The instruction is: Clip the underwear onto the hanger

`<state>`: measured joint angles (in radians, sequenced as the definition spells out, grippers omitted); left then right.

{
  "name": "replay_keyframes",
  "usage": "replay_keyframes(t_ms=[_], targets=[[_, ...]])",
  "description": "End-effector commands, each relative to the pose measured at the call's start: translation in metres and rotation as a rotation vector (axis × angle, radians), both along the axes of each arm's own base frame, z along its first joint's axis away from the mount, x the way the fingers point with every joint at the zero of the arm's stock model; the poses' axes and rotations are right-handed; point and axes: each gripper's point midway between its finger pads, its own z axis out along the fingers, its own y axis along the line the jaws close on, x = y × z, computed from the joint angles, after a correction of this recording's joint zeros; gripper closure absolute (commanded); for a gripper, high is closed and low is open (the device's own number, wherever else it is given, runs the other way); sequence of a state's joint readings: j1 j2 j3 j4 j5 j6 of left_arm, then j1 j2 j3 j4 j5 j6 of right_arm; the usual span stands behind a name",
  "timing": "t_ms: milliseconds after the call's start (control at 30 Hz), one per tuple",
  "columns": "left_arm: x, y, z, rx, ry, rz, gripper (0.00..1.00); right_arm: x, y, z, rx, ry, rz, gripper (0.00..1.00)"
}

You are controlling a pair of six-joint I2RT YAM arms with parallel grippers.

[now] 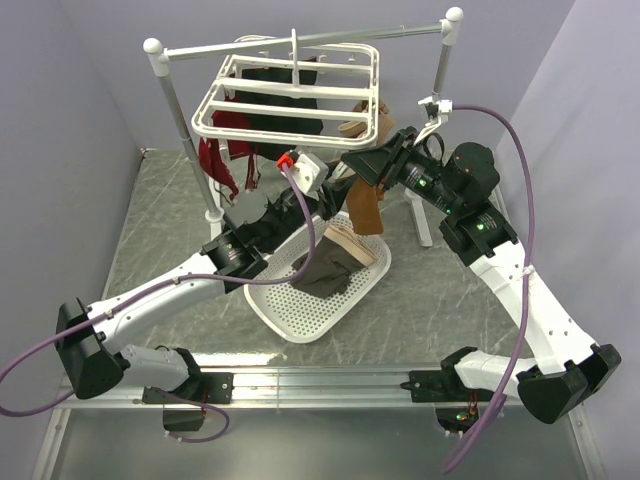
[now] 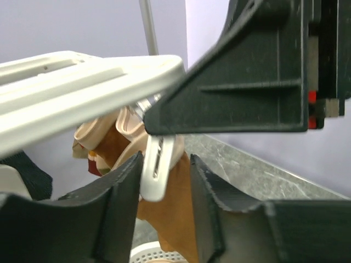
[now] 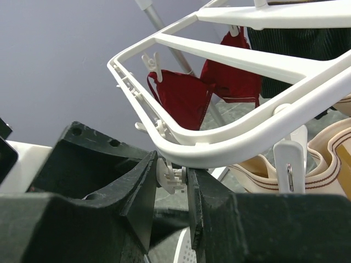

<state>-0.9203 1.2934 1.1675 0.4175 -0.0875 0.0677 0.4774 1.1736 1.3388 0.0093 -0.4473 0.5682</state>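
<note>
The underwear (image 1: 325,272), dark grey with a pale beige waistband, lies in the white perforated basket (image 1: 300,322), held by neither gripper. The white hanger (image 1: 290,92) hangs from the rail; it also shows in the left wrist view (image 2: 82,82) and the right wrist view (image 3: 241,142). My right gripper (image 1: 362,165) (image 3: 174,167) is shut on a small white clip (image 3: 171,176) under the hanger's near corner. My left gripper (image 1: 338,197) (image 2: 165,159) is open, its jaws either side of a dangling white clip (image 2: 156,164), which rests against the left finger.
An orange-brown garment (image 1: 365,205) (image 2: 175,213) with a striped beige waistband (image 3: 329,159) hangs from the hanger's near side, behind my left jaws. A red lacy garment (image 1: 222,155) (image 3: 186,93) and a dark garment (image 1: 275,115) hang further back. The grey rail (image 1: 300,42) stands on white posts.
</note>
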Motion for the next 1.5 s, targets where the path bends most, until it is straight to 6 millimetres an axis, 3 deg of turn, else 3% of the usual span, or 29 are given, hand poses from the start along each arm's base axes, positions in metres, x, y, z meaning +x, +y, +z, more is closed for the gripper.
replay_keyframes(t_ms=[0,267,367,467,667,1000,1200,1267,1300,1333,1433,1467], targets=[[-0.005,0.004,0.045,-0.102,-0.079,-0.004,0.57,-0.011,-0.001,0.015,0.023,-0.055,0.027,1.00],[-0.005,-0.002,0.042,-0.083,-0.087,-0.022,0.59,-0.013,0.000,0.017,0.022,-0.063,0.034,1.00],[-0.005,-0.002,0.042,-0.082,-0.090,-0.021,0.79,-0.013,-0.001,0.015,0.020,-0.062,0.033,1.00],[-0.005,-0.005,0.041,-0.073,-0.089,-0.026,0.91,-0.012,0.000,0.014,0.014,-0.059,0.035,1.00],[-0.006,-0.005,0.044,-0.077,-0.094,-0.032,1.00,-0.008,-0.003,0.011,-0.006,-0.067,0.005,0.78],[-0.006,-0.006,0.043,-0.075,-0.091,-0.036,1.00,-0.009,0.000,0.011,-0.021,-0.078,0.008,0.57],[-0.006,-0.007,0.042,-0.072,-0.089,-0.037,1.00,-0.007,0.000,0.007,-0.031,-0.075,0.002,0.60],[-0.005,-0.006,0.043,-0.073,-0.090,-0.036,1.00,-0.008,0.001,0.007,-0.035,-0.078,0.004,0.66],[-0.006,-0.007,0.042,-0.069,-0.088,-0.039,0.99,-0.006,0.000,0.007,-0.036,-0.079,0.001,0.73],[-0.006,-0.007,0.042,-0.068,-0.087,-0.039,0.95,-0.006,0.000,0.007,-0.037,-0.081,0.001,0.78],[-0.008,-0.003,0.040,-0.069,-0.071,-0.037,0.71,-0.006,-0.001,0.008,-0.034,-0.080,-0.008,0.94],[-0.009,-0.002,0.038,-0.066,-0.068,-0.040,0.58,-0.005,-0.001,0.010,-0.030,-0.079,-0.009,0.96]])
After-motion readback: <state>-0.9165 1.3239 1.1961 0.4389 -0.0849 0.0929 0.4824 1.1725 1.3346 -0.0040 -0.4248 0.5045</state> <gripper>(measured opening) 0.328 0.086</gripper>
